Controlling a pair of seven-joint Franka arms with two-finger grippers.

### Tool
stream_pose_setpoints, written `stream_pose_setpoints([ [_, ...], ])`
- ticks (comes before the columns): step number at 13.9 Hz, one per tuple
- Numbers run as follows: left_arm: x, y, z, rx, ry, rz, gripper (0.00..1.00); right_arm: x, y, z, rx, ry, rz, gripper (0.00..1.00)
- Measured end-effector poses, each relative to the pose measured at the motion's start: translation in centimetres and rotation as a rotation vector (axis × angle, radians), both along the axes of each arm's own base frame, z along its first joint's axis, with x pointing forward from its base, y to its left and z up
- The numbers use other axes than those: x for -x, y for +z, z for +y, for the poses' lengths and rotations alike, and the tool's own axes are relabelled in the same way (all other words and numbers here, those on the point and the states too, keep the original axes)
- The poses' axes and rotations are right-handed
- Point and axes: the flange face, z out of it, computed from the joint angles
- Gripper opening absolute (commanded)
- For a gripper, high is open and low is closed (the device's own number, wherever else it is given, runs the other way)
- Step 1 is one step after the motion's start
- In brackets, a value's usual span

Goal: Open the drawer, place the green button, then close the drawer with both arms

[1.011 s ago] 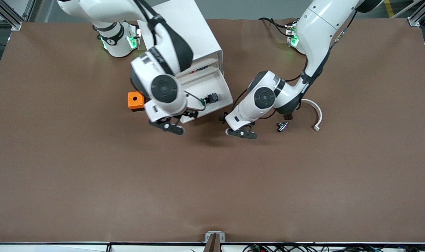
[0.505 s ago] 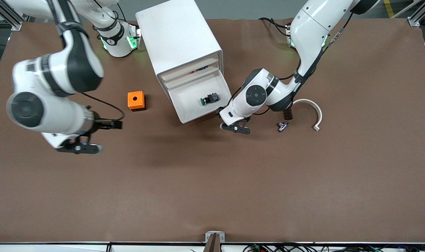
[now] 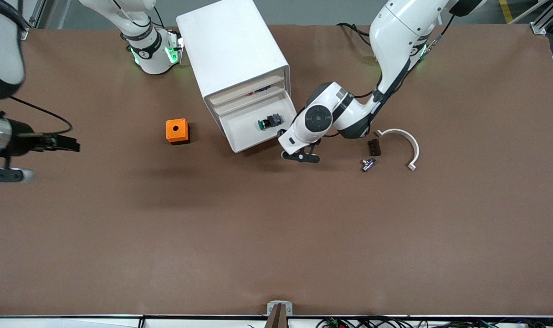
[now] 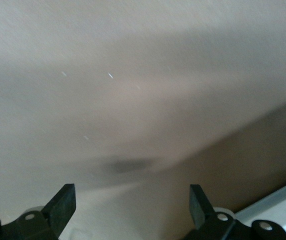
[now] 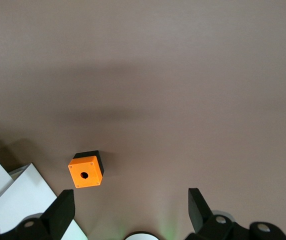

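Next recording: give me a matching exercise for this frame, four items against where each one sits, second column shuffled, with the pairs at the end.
Items:
1. button
2. orange cube
3. left pincer
4. right pincer

Places:
A. on the table, beside the cabinet, toward the right arm's end
B. over bare table at the right arm's end, empty
C. lying in the open bottom drawer
D. low at the drawer's front corner, empty

Pairs: 1-C, 2-A, 3-D, 4-B
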Motion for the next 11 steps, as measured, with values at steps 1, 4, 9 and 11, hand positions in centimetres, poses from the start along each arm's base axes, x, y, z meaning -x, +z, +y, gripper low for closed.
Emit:
stream_pose_setpoints([
  [1, 0.8, 0.0, -0.7, -0.005, -0.005, 0.003, 1.0, 0.4, 0.8, -0.6, 0.001, -0.01, -0.011, 1.0],
  [4, 3.6, -0.1, -2.9, -0.019, -0.027, 0.012, 1.0, 0.5, 1.2, -1.0, 0.003, -0.017, -0.025, 1.0],
  [9, 7.8, -0.2, -6.0, -0.045, -0.024, 0.022, 1.0, 0.2, 1.3, -0.6, 0.001, -0.01, -0.035, 1.0],
  [11, 8.6, -0.2, -6.5, -0.049, -0.029, 0.023, 1.0, 0.2, 1.6, -0.6, -0.005, 0.023, -0.044, 1.0],
])
